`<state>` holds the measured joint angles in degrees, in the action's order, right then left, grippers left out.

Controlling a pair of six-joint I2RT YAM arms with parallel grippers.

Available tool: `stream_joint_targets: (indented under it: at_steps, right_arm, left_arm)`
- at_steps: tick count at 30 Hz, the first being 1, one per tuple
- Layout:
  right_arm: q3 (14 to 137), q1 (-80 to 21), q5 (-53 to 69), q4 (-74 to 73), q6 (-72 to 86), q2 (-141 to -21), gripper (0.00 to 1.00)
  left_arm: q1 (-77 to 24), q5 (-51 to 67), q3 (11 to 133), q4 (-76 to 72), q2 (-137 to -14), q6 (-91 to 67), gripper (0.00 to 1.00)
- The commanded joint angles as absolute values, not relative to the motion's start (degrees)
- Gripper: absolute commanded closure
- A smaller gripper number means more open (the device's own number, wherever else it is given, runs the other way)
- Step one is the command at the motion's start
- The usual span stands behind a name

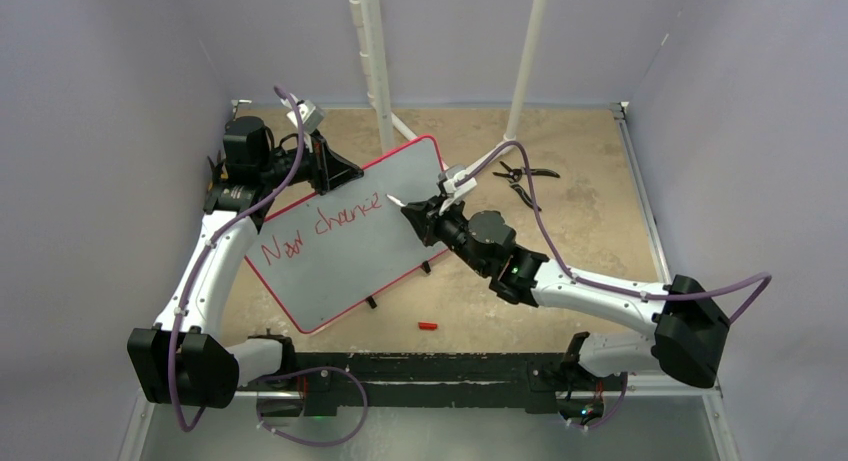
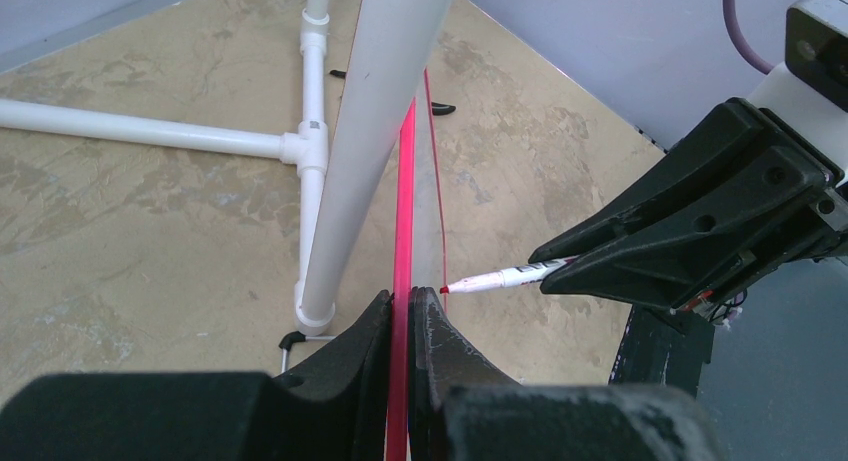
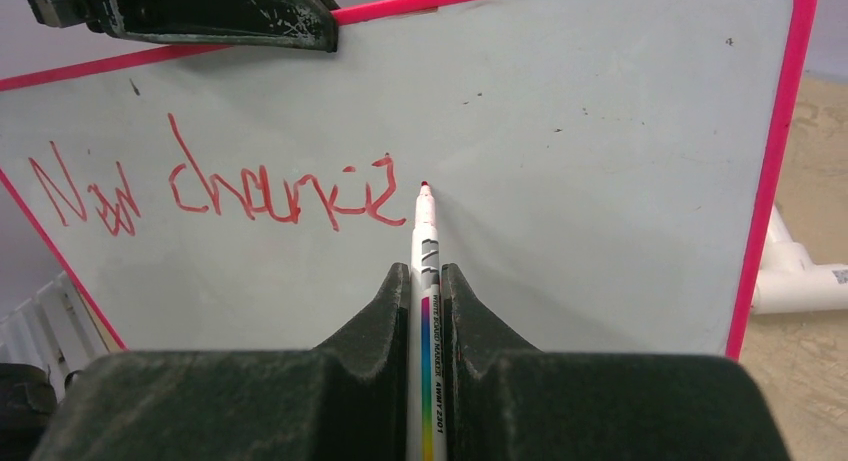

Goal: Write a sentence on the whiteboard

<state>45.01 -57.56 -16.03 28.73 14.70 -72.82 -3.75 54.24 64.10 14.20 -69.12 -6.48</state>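
Whiteboard (image 1: 350, 261) stands tilted, rim pinched by left gripper (image 2: 402, 316). Right gripper (image 3: 427, 281) clamped on marker (image 3: 424, 221), tip just right of sentence (image 3: 215, 193), reads "New chance..". Step: mid-writing. Next: light tip contact, add next letters w/ board steady.

Lavender walls (image 1: 90, 101), mottled tan tabletop (image 1: 600, 206), white pipes (image 1: 372, 61)

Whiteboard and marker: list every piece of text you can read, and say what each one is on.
"New chance": red handwriting on the whiteboard; the last letter is rough.
"WHITE BOARD MARKER": small print along the barrel of the marker, only just legible; the code after it is too small to read with certainty.
No other text can be read in any view.
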Motion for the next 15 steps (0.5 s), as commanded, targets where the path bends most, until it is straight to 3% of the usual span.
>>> stream_joint_targets:
  at_steps: [1, 15]
  right_arm:
    - [47.9, -56.8, -17.4, 32.9, 13.6, -73.0, 1.0]
    - [49.2, -56.0, -13.9, 33.3, 13.4, -75.7, 1.0]
  left_arm:
    - [-2.3, 50.9, 63.6, 11.9, -69.6, -5.7, 1.0]
    - [-2.3, 50.9, 63.6, 11.9, -69.7, -5.6, 1.0]
